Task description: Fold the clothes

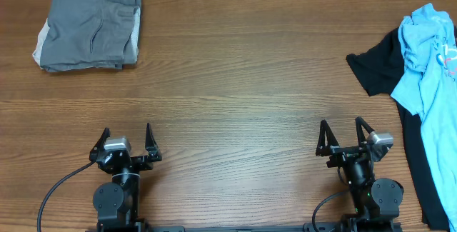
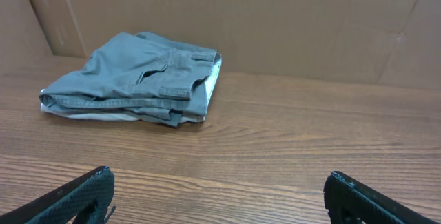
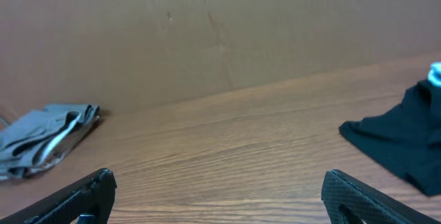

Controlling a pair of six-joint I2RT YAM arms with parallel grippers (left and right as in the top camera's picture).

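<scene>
Folded grey shorts lie at the table's far left, on top of a cream garment whose edge shows beneath; they also show in the left wrist view and the right wrist view. A light blue tee lies crumpled on a black tee at the right edge; the black tee shows in the right wrist view. My left gripper is open and empty near the front edge, far from the shorts. My right gripper is open and empty, left of the tees.
The wooden table spans the view. A brown cardboard wall stands along the back. A black cable trails from the left gripper.
</scene>
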